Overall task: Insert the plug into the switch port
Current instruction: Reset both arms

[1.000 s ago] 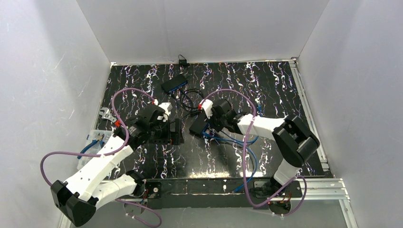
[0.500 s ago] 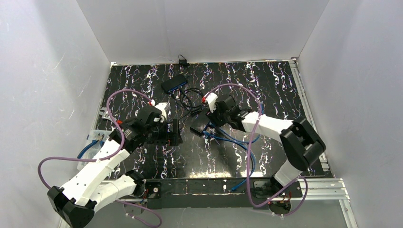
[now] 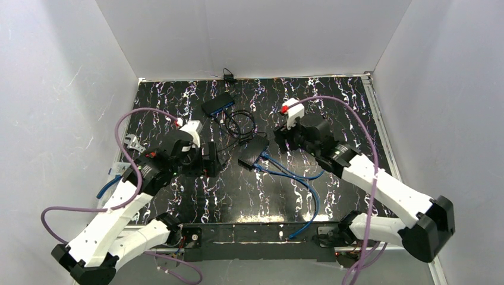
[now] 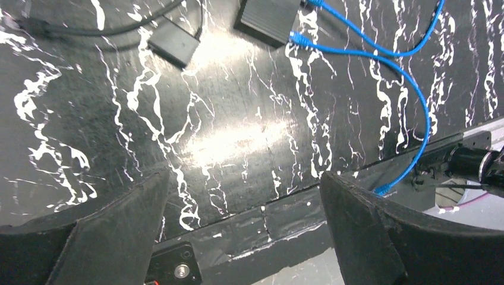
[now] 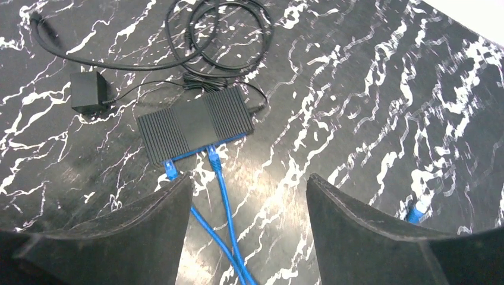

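Your right pincer (image 5: pixel 249 178) stands wide open, with nothing between its fingers, hanging above the table (image 5: pixel 356 89). Ahead of it and a little to one side lies the switch (image 5: pixel 196 122), a flat ribbed black box. A first plug (image 5: pixel 215 155) and a second plug (image 5: pixel 170 167), both blue, meet the edge of the switch that faces this pincer. The first is just ahead of the gap between the fingers and the second just ahead of one fingertip. You cannot tell from these views whether either is pushed fully home. Their blue cables (image 5: pixel 229 219) run back under the pincer, drawing together as they go. On the far side of the switch from the pincer, a black cord (image 5: pixel 220 27) lies in loops. A small power block (image 5: pixel 88 92) sits off to the side, apart from the switch.

Your left pincer (image 4: pixel 243 178) is open too, its fingers spread and holding nothing. The switch lies well ahead of it, with the power block just beside the switch. A loose cable end (image 4: pixel 380 190) rests by the front edge of the table, near one finger of this pincer. Seen from above, the switch lies between the two pincers, nearer the right one, and neither touches it. Another dark box (image 3: pixel 217 104) lies well beyond both pincers.
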